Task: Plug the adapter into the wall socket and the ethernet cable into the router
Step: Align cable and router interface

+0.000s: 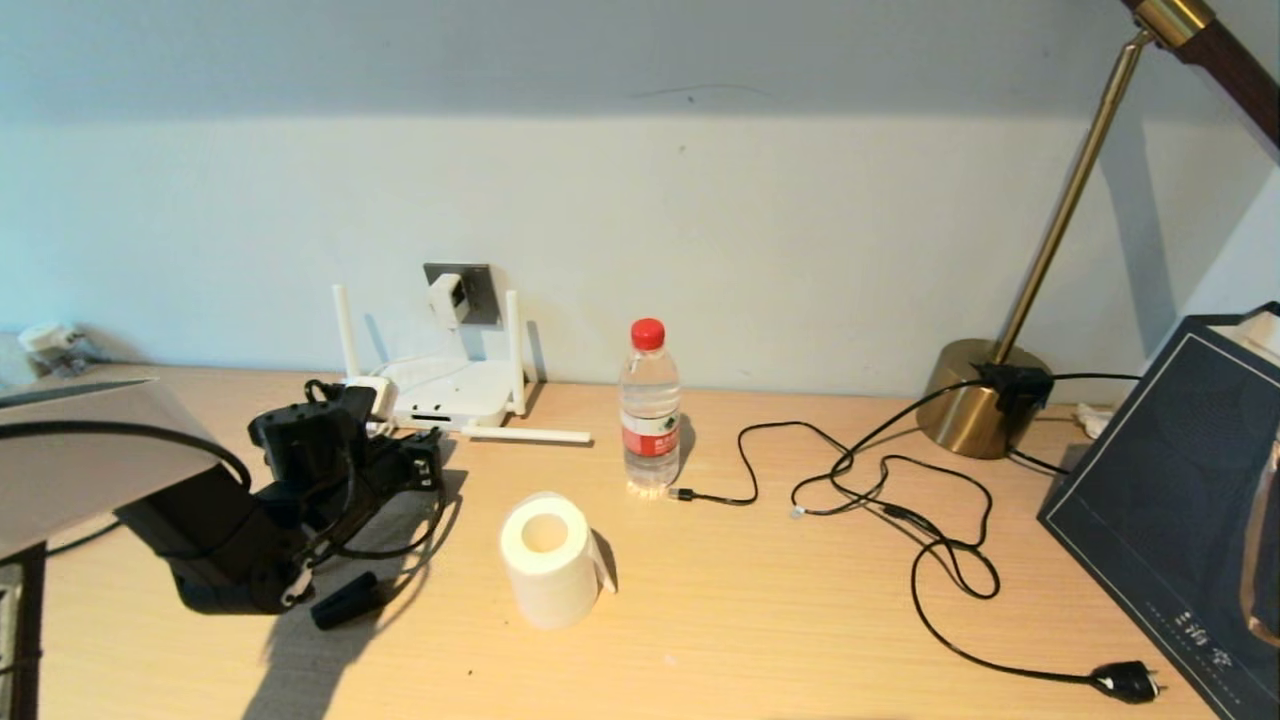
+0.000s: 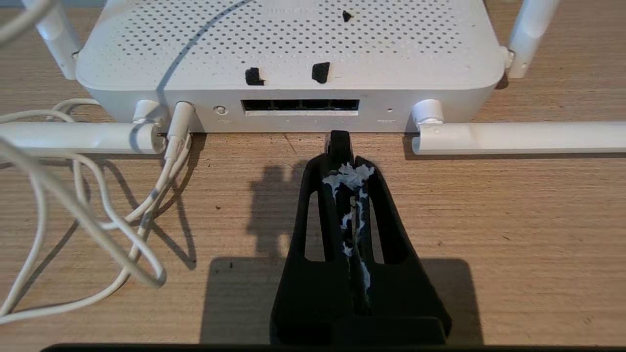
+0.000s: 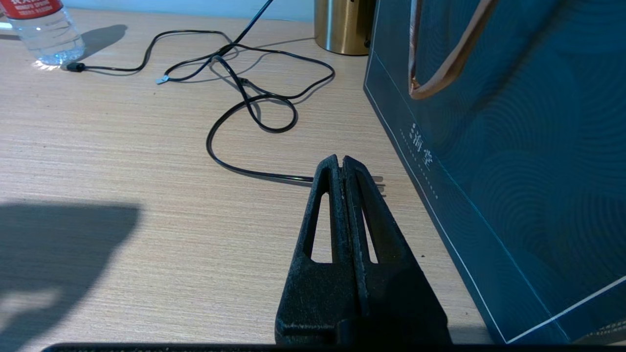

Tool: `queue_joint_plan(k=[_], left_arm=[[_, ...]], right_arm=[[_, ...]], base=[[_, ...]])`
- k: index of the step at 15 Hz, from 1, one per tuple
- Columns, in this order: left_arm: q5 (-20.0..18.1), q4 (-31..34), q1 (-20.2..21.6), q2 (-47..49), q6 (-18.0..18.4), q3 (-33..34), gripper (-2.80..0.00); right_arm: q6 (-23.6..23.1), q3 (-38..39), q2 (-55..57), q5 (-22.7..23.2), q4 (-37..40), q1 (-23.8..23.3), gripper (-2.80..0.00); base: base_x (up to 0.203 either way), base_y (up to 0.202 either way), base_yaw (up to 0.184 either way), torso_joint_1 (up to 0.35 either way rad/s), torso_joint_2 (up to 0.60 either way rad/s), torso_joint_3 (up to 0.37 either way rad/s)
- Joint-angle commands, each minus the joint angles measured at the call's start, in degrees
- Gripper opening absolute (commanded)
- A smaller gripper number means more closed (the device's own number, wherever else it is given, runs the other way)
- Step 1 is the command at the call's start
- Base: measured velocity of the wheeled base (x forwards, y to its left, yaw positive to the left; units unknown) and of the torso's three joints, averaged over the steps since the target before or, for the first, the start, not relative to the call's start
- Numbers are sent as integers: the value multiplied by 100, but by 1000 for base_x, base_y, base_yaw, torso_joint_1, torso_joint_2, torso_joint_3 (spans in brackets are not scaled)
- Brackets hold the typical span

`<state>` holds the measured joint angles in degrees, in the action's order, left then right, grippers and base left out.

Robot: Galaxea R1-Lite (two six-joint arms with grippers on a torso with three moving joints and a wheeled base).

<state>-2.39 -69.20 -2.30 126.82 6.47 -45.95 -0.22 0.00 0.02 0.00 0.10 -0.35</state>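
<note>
the left gripper is clenched on the plug end of the ethernet cable, which pokes out past the fingertips just short of the dark ports on the router — plug and ports look apart, though the gap is hard to judge. the router sits on the wooden desk against the wall. the adapter sits in the wall socket above it, and its thin white cord loops beside the router. the right gripper rests pressed shut over the desk, beside a dark blue bag — idle.
</note>
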Motion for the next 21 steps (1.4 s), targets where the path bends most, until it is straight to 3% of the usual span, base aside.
queue_joint_plan(k=[1, 8, 21], left_arm=[[-8, -59, 2, -434, -2, 281, -280], [-93, -66, 11, -1131, -13, 991, -280], [-315, -270, 591, -543, -32, 772, -280]], right_arm=[[-2, 0, -2, 0, -1, 0, -280], [-4, 0, 6, 0, -1, 0, -280], [5, 0, -1, 0, -1, 0, -280]], base=[[0, 0, 0, 0, 0, 0], [0, 0, 0, 0, 0, 0], [0, 0, 0, 0, 0, 0]])
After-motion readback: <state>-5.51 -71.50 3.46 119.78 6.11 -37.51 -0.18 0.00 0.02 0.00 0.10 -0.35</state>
